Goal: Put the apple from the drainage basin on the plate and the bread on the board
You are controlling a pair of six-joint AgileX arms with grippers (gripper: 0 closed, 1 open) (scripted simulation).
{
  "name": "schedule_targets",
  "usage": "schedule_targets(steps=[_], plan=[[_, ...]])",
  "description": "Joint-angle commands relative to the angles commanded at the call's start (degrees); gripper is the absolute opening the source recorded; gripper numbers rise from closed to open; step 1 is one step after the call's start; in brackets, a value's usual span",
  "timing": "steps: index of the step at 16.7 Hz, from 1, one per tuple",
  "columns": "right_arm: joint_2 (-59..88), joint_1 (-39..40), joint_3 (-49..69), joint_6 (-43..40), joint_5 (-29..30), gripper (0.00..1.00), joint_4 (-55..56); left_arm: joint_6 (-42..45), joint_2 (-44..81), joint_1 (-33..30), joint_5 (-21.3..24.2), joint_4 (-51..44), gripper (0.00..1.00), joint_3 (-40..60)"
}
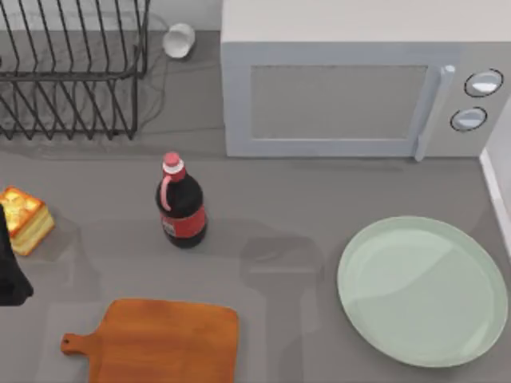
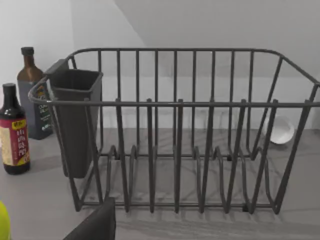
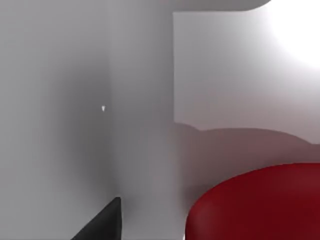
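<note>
Apple leg looks to be the step in hand: the apple [image 3: 260, 205] sits big in the lower right of the right wrist view, right beside the right claw [image 3: 115, 220], and the plate [image 1: 423, 291] at lower right of the top view is bare. We can't tell how wide that claw is or whether it grips the apple. Next we'd need it over the plate centre, low, then release. The bread [image 1: 25, 218] sits at the left edge beside the left claw [image 1: 9, 267] (opening unclear), off the board [image 1: 164, 339].
</note>
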Motion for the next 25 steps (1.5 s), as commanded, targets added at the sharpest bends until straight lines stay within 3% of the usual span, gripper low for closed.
schedule_targets(steps=[9,17,25], plan=[[0.0,0.0,0.0,0.0,0.0,0.02,0.0,0.0,0.0,0.0,0.0,0.0,1.00,0.0],[0.0,0.0,0.0,0.0,0.0,0.00,0.0,0.0,0.0,0.0,0.0,0.0,1.00,0.0],[-10.5,0.1,5.9,0.4,-1.0,0.00,-14.6,0.0,0.0,0.0,0.0,0.0,1.00,0.0]])
